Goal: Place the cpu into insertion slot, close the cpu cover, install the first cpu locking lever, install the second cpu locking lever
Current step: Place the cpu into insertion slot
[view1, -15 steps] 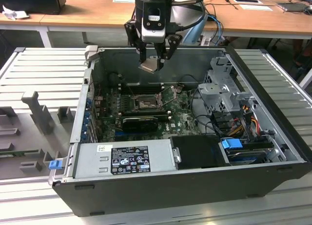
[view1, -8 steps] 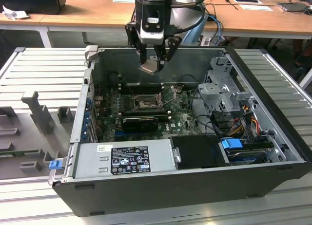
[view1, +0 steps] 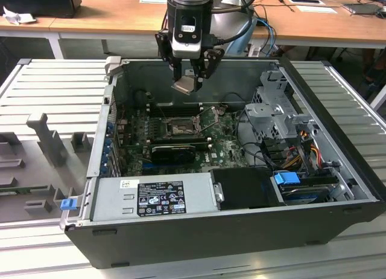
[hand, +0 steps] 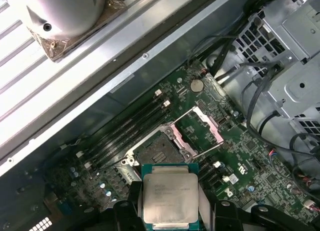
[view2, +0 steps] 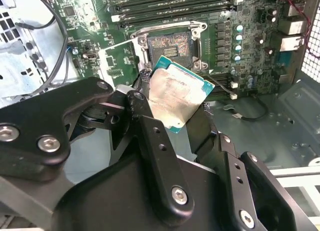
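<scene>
**Chip in my pincer, above the open socket**

My gripper (view1: 192,80) is wide open on the cpu (view1: 186,84), pinching it by two opposite edges. In both wrist views one black finger sits on each side of the chip, and its silver-grey top face is turned toward the cameras. A thin green-edged border shows around that face.

I place everything else from the insertion slot (view1: 180,129). In the exterior view the chip hangs in the air well above the slot, level with the top edge of the computer case (view1: 241,230), and touches nothing but my fingers. It looks tilted there rather than level with the slot.

The slot is bare, and in the second wrist view I can see the dark contact field inside its silvery rim. The cpu cover (hand: 184,141) is swung up off the slot and stands open at one of its edges.

The slot sits in the green motherboard (view1: 223,147). Long black memory slots (view2: 170,3) run just beside it on one side. On the opposite side, a black ridged block (view1: 174,151) lies just beside it. Beyond that block, farther from the slot, is the grey power supply (view1: 154,197).
</scene>
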Robot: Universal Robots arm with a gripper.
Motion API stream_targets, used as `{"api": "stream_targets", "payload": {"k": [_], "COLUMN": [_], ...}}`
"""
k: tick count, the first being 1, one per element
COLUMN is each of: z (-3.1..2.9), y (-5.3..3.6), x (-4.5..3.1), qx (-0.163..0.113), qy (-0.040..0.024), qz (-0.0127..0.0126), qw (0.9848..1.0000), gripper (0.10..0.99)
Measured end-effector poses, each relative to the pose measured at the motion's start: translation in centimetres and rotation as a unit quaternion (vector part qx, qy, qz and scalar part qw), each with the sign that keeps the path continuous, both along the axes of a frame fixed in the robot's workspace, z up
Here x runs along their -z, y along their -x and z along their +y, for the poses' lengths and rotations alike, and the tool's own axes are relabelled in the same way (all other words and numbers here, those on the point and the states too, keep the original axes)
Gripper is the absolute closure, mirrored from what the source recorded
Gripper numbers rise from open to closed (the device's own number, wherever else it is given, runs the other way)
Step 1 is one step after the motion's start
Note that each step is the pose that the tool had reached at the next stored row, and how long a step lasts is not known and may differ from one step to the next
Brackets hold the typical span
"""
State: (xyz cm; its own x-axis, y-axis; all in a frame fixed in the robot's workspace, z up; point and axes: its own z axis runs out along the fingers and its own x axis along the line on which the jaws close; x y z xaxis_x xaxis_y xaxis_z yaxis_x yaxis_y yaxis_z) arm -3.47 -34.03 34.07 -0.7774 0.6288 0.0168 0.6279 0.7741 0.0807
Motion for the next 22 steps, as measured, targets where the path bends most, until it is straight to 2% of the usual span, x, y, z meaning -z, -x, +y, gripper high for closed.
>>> {"api": "stream_targets", "payload": {"k": [4,22], "z": [0.00,0.00], "y": [0.01,0.01], "x": [0.06,0.18], "qx": [0.015,0.041], "qy": [-0.0001,-0.0001], "qz": [0.0000,-0.0001], "qw": [0.9999,0.9992], "gripper": [0.553,0.553]}}
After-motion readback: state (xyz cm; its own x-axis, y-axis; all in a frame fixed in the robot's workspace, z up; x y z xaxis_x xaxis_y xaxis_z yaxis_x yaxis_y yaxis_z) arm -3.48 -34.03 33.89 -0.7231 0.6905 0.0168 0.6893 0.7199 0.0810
